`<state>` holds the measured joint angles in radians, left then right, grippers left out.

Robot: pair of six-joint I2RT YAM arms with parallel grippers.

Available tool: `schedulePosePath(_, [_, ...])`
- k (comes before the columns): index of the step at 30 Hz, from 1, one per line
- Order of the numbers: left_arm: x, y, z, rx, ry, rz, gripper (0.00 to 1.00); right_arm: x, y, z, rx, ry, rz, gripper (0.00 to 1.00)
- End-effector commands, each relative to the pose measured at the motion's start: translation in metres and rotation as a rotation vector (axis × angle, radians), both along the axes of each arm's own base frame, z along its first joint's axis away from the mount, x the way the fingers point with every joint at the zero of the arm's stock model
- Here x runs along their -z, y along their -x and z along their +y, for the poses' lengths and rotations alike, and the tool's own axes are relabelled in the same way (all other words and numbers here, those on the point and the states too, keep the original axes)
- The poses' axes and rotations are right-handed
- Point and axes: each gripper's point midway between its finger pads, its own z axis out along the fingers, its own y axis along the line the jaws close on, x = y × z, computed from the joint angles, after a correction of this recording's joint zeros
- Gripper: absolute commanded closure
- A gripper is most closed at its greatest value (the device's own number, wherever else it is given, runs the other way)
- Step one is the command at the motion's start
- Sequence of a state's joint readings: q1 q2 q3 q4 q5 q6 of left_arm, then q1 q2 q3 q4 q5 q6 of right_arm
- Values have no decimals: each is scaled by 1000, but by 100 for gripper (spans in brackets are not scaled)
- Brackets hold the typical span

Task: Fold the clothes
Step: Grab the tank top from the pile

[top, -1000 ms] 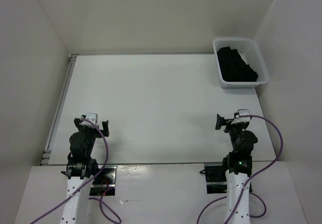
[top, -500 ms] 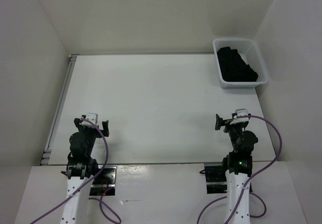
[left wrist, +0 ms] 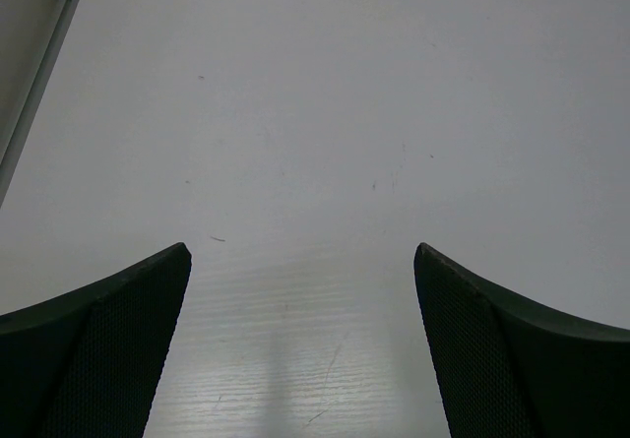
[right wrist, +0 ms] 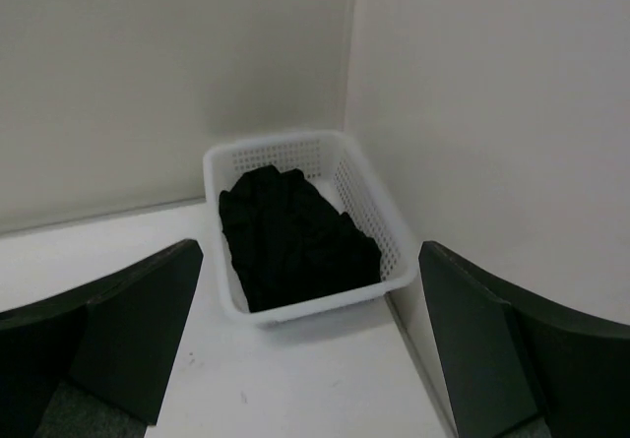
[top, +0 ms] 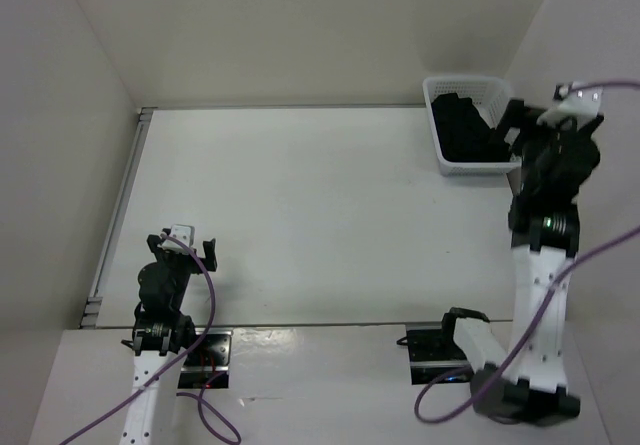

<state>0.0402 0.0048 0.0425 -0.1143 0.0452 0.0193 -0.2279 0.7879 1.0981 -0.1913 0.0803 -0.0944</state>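
— Which step is in hand?

— The fetching of the black T-shirt (top: 468, 137), it is judged. It is seen bunched inside the white mesh basket (top: 470, 82) at the far right corner of the table (top: 300, 195). Nothing is laid out for folding yet.

— How are the jaws set?

— The right gripper (right wrist: 307, 249) is held high just beside the basket, jaws spread wide, nothing gripped. The left gripper (left wrist: 301, 248) is kept low near its base over the table, jaws likewise wide apart and nothing held.

— What is called for next?

— A descent into the basket is likely needed, so that a top fold of the soft fabric is pinched without the mesh wall being caught. The shirt must then be lifted out and spread flat.
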Motion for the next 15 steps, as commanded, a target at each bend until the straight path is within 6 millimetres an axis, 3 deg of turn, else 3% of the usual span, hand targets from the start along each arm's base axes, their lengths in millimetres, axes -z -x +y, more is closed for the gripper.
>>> schedulePosePath(1, [-13,-2,0,-6,5,-108,0,85,-36,-16,77,-231,458,0])
schedulePosePath(2, [-13,-2,0,-6,5,-108,0,95,-45,0,-22,-266,533,0])
schedulePosePath(3, [-13,-2,0,-6,5,-108,0,82,-52,4,-70,-269,555,0])
schedulePosePath(4, [-13,-2,0,-6,5,-108,0,106,-47,15,-115,-311,688,0])
schedulePosePath(5, [-13,-2,0,-6,5,-108,0,127,-54,15,-194,-412,754,0])
schedulePosePath(8, [-23,-1,-2,13,-5,-129,0,144,-47,3,-275,-549,796,0])
schedulePosePath(9, [-31,-1,1,-8,2,-151,0,142,-49,5,-316,-516,807,0])
schedulePosePath(10, [-49,2,6,-43,27,-187,0,148,-48,3,-336,-484,845,0])
schedulePosePath(11, [-64,4,11,-85,54,-225,0,141,-52,3,-371,-379,845,0])
schedulePosePath(12, [-78,6,17,-116,54,-263,0,137,-57,-11,-272,-309,855,0])
schedulePosePath(13, [-93,9,17,-115,55,-299,0,131,-61,-13,-232,-255,852,0])
schedulePosePath(14, [-119,15,17,-113,57,-357,0,130,-77,-1,-244,-185,862,0])
schedulePosePath(15, [-140,20,20,-128,59,-415,0,130,-81,-8,-172,-138,876,0])
